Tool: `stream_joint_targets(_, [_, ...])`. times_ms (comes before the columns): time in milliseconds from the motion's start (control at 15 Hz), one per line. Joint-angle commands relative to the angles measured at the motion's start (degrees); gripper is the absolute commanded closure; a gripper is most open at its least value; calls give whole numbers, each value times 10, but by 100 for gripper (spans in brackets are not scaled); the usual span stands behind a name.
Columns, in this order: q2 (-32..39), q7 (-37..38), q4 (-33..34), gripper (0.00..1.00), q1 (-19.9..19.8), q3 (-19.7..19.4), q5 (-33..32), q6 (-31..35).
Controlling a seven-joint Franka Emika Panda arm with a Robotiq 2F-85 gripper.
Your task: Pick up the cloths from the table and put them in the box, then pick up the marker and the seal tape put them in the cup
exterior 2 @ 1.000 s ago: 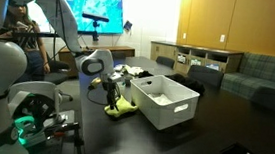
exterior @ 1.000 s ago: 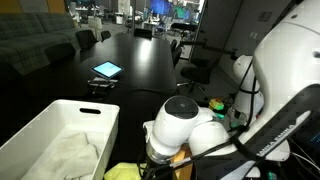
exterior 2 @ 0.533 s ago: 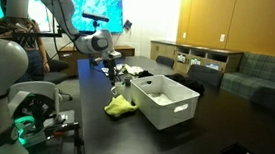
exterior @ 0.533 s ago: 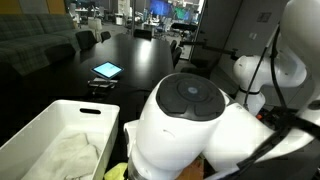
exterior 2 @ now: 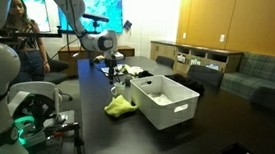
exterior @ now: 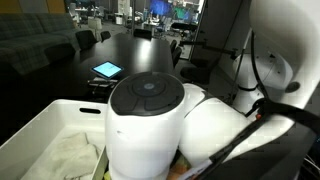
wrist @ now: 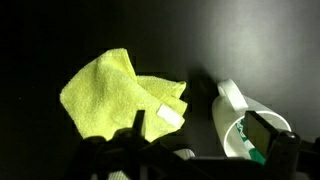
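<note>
On the black table, the yellow cloth lies rumpled.

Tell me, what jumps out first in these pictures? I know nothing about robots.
The bright yellow cloth stands out most, lying crumpled on the dark table close beside the big white box. In an exterior view the robot's bulky white arm fills the foreground, with an off-white cloth already in the box next to it.
</note>
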Motion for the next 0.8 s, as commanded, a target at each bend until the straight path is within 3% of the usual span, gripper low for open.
stream_joint_targets(0, [36,49,46,0,-77,69,-31,-26])
stream_joint_targets(400, [66,142,69,0,-119,92,-127,-53])
stream_joint_targets(733, [87,138,95,0,-146,117,-184,-73])
